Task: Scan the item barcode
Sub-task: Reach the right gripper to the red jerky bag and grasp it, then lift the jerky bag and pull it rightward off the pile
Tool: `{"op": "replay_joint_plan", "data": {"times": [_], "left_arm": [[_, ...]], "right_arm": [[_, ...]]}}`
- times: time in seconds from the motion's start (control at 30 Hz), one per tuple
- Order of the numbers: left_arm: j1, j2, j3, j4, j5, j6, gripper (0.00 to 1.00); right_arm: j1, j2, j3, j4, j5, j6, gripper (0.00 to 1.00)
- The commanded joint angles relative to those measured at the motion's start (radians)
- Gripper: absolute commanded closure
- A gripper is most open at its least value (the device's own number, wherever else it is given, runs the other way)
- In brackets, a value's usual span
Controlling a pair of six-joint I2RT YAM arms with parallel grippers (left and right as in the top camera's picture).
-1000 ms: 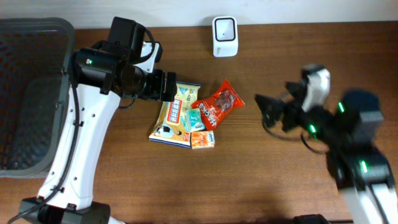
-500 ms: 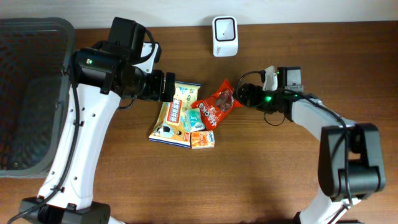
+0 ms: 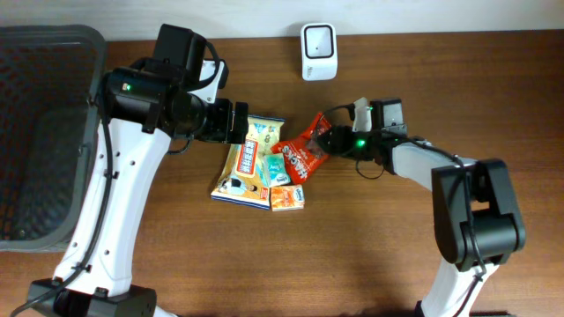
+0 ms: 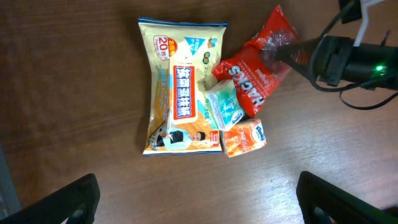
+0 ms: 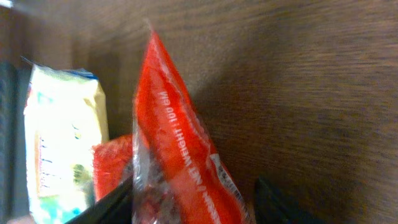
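Observation:
A red snack packet (image 3: 304, 150) lies at the right of a small pile of items on the wooden table. My right gripper (image 3: 328, 139) reaches in from the right and is open. Its jaws straddle the packet's upper end (image 5: 180, 155), the left finger against the wrapper and a narrow gap at the right finger (image 5: 277, 199). My left gripper (image 4: 199, 202) hangs wide open above the table, just left of the pile, holding nothing. The white barcode scanner (image 3: 317, 51) stands at the back edge. I cannot make out a barcode.
A yellow wipes pack (image 3: 247, 163), a small green pack (image 3: 275, 167) and a small orange pack (image 3: 287, 198) lie against the red packet. A dark mesh basket (image 3: 35, 141) fills the left side of the table.
My right arm has swung in from the right side to the red packet, and its jaws have narrowed around the packet's end. The left arm has not moved.

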Motion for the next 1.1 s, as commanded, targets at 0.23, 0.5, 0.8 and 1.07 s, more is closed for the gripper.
{"op": "replay_joint_plan", "data": {"times": [0.23, 0.5, 0.8, 1.07], "left_arm": [[-0.005, 0.005, -0.002, 0.002, -0.026, 0.016, 0.01], [-0.005, 0.005, -0.002, 0.007, -0.042, 0.015, 0.01], [-0.005, 0.005, -0.002, -0.006, -0.098, 0.015, 0.01], [-0.005, 0.005, -0.002, -0.009, -0.101, 0.015, 0.01]], "right_arm": [[0.017, -0.054, 0.098, -0.159, 0.055, -0.090, 0.96], [0.130, -0.172, 0.462, -0.855, 1.054, -0.272, 0.96], [0.317, -0.021, 0.443, -0.904, 1.192, -0.258, 0.96], [0.447, 0.018, 0.500, -0.867, 0.965, -0.127, 0.91]]}}
